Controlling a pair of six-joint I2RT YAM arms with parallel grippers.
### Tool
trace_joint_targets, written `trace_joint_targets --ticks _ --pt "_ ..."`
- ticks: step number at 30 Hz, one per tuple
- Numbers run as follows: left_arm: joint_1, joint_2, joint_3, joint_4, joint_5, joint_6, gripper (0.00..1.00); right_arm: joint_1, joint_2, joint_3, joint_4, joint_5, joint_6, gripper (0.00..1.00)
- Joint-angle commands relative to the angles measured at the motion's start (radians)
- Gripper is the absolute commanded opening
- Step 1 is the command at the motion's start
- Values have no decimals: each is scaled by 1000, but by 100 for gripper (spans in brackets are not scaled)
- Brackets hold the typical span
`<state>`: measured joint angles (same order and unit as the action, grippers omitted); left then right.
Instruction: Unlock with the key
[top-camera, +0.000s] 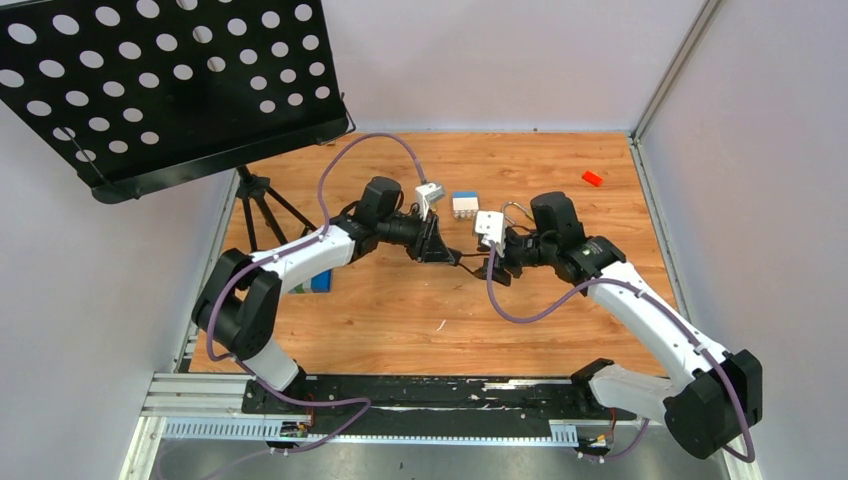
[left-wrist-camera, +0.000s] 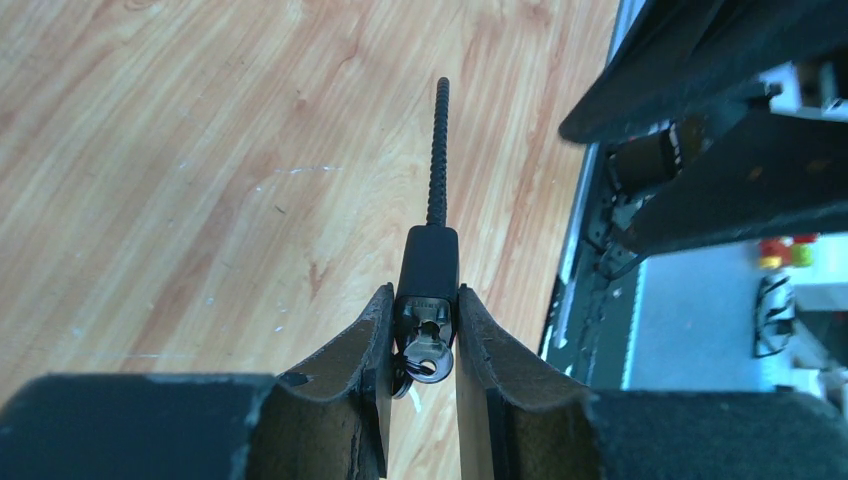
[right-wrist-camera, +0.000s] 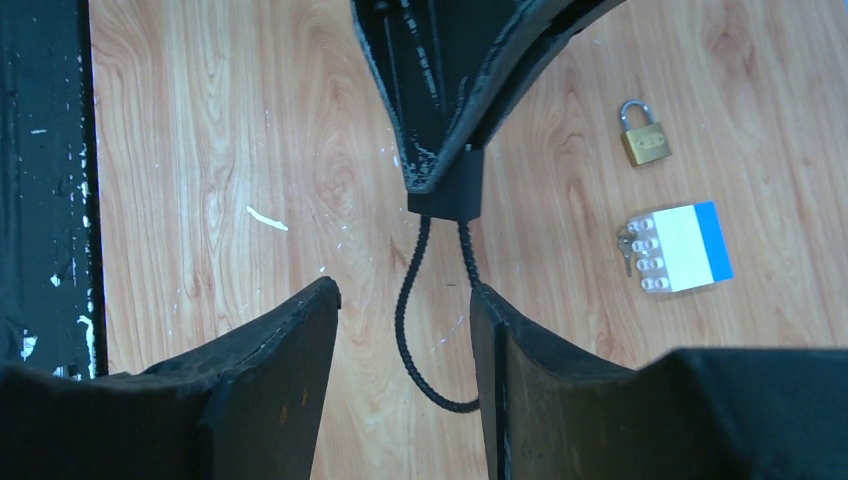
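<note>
- My left claw (left-wrist-camera: 425, 297) is pressed together on the cable lock (left-wrist-camera: 430, 255), pinching the sides of its black block above the wooden table (left-wrist-camera: 150, 170).
- The key (left-wrist-camera: 428, 362) sits at the near end of that block, with its grey head between my left fingers (left-wrist-camera: 372, 335).
- My right claw (right-wrist-camera: 403, 290) is spread wide and grips nothing. The cable (right-wrist-camera: 402, 330) loops through the gap between its fingers.
- Off to one side on the table lie a brass padlock (right-wrist-camera: 645, 140) and, near it, a white and blue block (right-wrist-camera: 685, 245).
</note>
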<state>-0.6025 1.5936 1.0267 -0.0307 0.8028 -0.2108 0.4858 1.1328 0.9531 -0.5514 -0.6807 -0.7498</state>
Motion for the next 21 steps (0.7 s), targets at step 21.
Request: trace_joint_targets --ticks 21 --pt "0 29 -43 414 54 -591 0 45 62 -74 173 222 58 38"
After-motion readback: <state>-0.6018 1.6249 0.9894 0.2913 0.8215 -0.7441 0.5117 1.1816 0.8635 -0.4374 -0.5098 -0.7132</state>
